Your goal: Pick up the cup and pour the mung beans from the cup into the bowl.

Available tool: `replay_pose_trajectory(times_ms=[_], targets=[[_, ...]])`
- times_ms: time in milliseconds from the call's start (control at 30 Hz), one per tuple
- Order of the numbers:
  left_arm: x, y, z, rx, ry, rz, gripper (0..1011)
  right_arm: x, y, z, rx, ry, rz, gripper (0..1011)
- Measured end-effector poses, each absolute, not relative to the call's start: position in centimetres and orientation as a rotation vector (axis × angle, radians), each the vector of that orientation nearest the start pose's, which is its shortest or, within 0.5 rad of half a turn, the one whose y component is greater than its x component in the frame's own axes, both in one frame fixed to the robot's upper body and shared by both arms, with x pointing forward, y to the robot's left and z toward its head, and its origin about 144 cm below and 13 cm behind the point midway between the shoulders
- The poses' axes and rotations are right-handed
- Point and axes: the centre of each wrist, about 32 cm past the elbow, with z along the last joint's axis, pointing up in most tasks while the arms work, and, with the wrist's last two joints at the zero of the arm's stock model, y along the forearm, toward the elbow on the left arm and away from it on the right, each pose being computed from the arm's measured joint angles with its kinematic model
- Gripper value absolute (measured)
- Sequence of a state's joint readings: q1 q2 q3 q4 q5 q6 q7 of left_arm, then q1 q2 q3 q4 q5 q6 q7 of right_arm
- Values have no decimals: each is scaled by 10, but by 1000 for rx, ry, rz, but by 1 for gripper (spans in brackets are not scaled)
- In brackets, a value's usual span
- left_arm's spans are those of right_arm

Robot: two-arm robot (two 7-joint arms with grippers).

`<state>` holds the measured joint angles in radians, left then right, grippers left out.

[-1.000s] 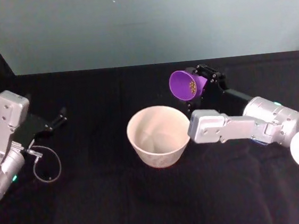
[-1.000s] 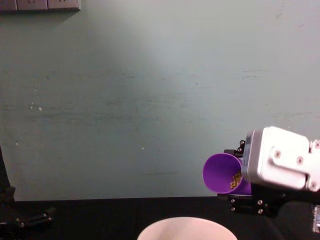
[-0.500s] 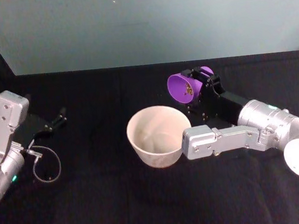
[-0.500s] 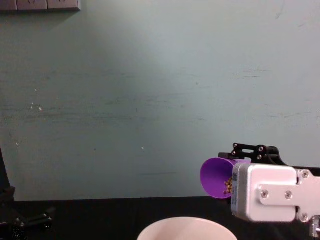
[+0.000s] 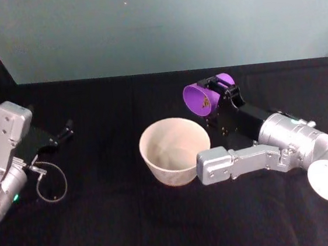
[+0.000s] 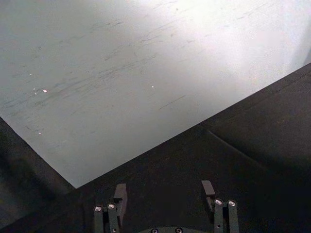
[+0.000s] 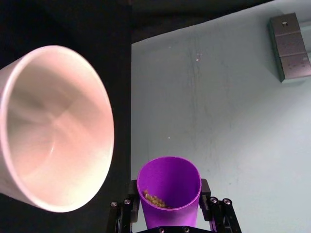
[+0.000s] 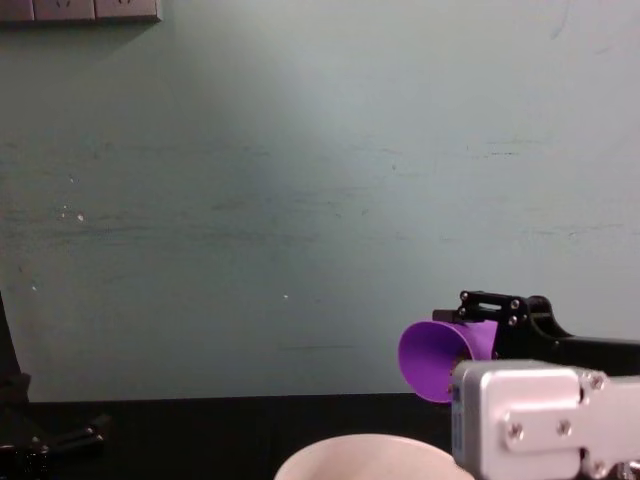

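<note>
The right pincer (image 5: 218,91) is squeezing the purple cup (image 5: 198,97) from both sides, with its fingers clamped tight on the cup's body. It is holding the cup up in the air and tipping it over, so the open end is pointing away from the pincer, toward the robot's left. The mung beans (image 7: 154,199) are sitting in a little pile low inside the cup. I am not seeing any falling out.

The bowl (image 5: 168,174) is standing on the black table (image 5: 133,220), below the pincer and a bit out in front of it. The cup's open end is hanging up near the bowl's edge on the pincer's side, not over the middle.

I think the pouring is just getting going. To do it well, the pincer should be sliding the cup a little farther out over the bowl's middle, then tipping the open end down slowly. If it tips fast here, some beans may be jumping past the rim onto the table. The squeeze should be staying firm, because the smooth cup could slip while turning.

The left pincer (image 6: 164,191) is resting far off to the side with its fingers apart, holding nothing.
</note>
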<state>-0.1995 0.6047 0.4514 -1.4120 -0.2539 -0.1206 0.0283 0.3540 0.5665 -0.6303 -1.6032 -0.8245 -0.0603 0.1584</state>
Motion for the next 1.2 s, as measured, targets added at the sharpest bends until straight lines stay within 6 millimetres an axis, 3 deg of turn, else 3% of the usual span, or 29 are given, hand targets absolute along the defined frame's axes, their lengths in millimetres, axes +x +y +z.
replay_pose_trajectory(times_ms=[1200], targets=[[489, 310, 1140, 304, -285, 1248, 1000, 480, -204, 1189, -915, -1584, -572, 729]])
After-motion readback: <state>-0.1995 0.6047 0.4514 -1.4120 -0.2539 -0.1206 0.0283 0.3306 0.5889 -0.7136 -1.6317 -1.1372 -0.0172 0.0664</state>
